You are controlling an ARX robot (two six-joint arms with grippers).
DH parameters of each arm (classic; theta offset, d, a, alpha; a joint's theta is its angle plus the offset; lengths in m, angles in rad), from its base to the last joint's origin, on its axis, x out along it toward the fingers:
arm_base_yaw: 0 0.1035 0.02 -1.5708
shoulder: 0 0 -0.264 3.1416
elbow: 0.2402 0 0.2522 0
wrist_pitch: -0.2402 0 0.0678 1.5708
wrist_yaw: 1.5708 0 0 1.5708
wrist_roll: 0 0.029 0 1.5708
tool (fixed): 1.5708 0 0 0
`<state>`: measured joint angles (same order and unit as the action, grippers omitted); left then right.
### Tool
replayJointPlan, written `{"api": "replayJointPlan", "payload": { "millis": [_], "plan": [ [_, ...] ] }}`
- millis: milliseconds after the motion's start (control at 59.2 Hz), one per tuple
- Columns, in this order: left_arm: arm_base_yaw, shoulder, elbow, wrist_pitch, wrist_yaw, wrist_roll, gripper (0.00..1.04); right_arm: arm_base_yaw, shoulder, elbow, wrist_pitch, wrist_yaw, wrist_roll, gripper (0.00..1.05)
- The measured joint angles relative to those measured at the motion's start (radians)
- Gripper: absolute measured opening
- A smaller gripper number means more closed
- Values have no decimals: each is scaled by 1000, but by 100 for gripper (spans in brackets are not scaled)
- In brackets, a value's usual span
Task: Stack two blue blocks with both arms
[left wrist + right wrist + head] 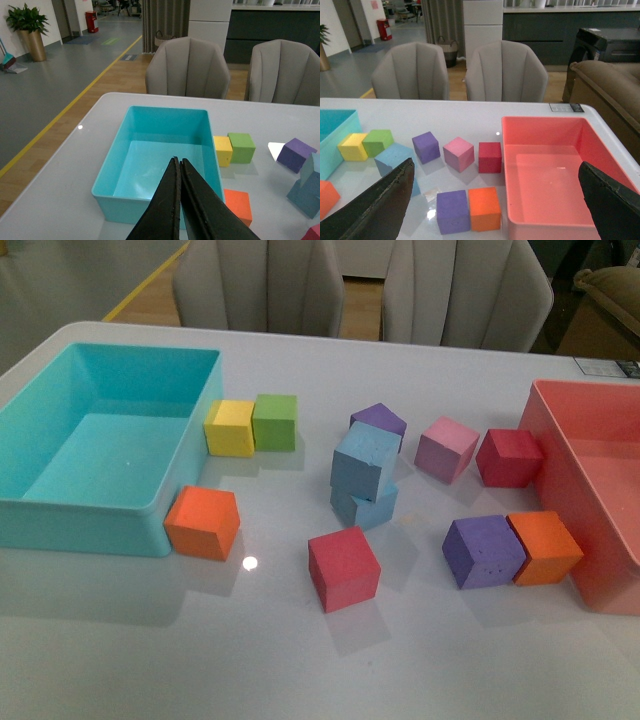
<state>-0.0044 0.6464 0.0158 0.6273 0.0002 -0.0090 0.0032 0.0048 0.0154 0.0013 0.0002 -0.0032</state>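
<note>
Two blue blocks stand stacked in the middle of the table. The upper blue block [366,460] sits slightly turned and offset on the lower blue block [365,506]. Neither arm shows in the front view. In the left wrist view my left gripper [178,161] is shut with nothing in it, hovering over the near wall of the turquoise bin [150,200], and the blue stack [311,175] lies at the picture's edge. My right gripper [495,164] is wide open and holds nothing. One of its fingers [385,200] partly hides the blue stack [395,156].
A turquoise bin [60,510] sits at the left and a pink bin [590,540] at the right. Yellow [230,427], green [275,421], orange [203,522], red [343,568], purple [483,551] and pink [446,448] cubes surround the stack. Chairs stand behind the table.
</note>
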Motion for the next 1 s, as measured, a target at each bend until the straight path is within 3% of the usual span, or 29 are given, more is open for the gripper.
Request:
{"api": "replayJointPlan", "payload": {
  "millis": [405, 996],
  "plan": [
    [0, -271, -1, -253, 0, 0, 2, 0, 0, 0, 0, 0, 0, 96],
    [0, -510, -1, -504, 0, 1, 2, 0, 0, 0, 0, 0, 0, 96]
  ]
}}
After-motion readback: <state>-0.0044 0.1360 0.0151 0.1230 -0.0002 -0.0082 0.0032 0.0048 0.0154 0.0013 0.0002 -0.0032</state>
